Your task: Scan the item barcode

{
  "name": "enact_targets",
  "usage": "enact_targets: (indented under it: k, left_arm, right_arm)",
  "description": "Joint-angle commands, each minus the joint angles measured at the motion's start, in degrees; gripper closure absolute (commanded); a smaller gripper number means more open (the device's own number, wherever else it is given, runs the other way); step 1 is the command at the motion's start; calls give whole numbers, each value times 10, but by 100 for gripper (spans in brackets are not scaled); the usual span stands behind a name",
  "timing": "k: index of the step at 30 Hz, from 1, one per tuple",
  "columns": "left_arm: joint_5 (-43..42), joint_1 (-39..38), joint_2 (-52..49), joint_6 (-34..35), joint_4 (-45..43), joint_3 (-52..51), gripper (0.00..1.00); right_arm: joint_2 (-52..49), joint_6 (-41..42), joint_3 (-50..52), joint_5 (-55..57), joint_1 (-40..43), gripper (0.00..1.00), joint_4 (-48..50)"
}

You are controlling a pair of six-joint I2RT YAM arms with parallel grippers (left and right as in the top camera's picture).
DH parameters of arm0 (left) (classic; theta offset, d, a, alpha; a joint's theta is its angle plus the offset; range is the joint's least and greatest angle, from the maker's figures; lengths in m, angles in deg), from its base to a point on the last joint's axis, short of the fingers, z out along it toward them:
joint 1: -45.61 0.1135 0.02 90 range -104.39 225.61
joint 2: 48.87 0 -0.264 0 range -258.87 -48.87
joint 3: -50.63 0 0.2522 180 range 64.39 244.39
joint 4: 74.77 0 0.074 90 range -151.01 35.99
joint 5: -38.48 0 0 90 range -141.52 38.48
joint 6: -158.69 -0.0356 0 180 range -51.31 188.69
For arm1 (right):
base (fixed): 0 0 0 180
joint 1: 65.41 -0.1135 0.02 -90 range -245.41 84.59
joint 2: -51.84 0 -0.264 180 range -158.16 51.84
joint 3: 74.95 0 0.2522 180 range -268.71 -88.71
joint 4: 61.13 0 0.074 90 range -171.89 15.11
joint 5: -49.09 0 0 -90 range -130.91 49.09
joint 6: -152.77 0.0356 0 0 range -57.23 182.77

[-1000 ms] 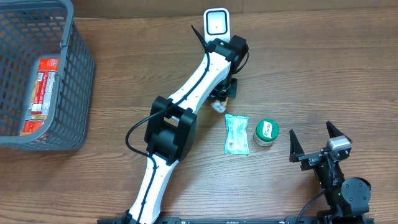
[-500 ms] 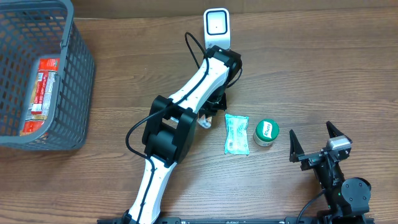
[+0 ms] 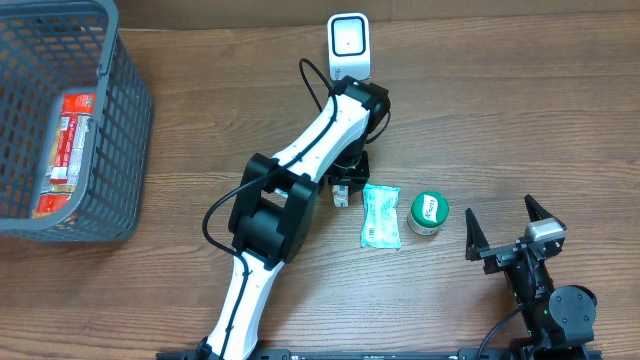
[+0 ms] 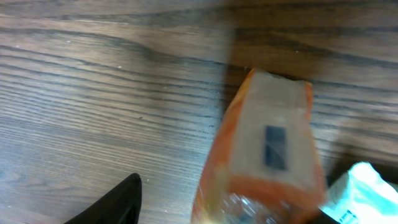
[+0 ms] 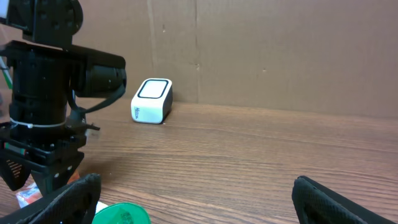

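The item in hand for scanning looks to be the small orange-and-clear plastic snack packet. It lies on the wooden counter directly below the left hand, just beside a pale teal plastic sachet. The white box-shaped barcode scanner stands well apart at the far edge. The left hand is spread. In the left wrist view its one clearly visible dark finger stands off to the side of the packet, not touching it, so nothing is pinched. The right hand is spread wide and empty near the front edge, close to a green-lidded round tub.

The packet is probably light and soft — thin film that crumples rather than resists, and glossy enough to slide between hard fingers. A dark rectangular patch sits on its upper face, possibly the barcode, though it is too blurred to be sure. Its orange sealed borders look flatter and stiffer than the middle. A good hold would likely be across the narrow width near one end, which keeps the fingers off that dark patch so it can face the scanner. A hard squeeze risks buckling the film and warping the code — a light, firm pinch should do.
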Motion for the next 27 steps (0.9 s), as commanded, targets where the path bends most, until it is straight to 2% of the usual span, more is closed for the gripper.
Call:
enact_targets:
  k: [1, 16, 20, 27]
  left_arm:
    - [-9, 9, 52, -11, -1, 9, 44]
    - [-19, 1, 55, -15, -28, 8, 37]
    - [-91, 1, 55, -76, -55, 8, 38]
    - [-60, 0, 54, -70, -45, 3, 34]
  right_arm:
    - [6, -1, 6, -3, 4, 0, 2]
    - [6, -1, 6, -3, 4, 0, 2]
    - [6, -1, 6, -3, 4, 0, 2]
    - [6, -1, 6, -3, 4, 0, 2]
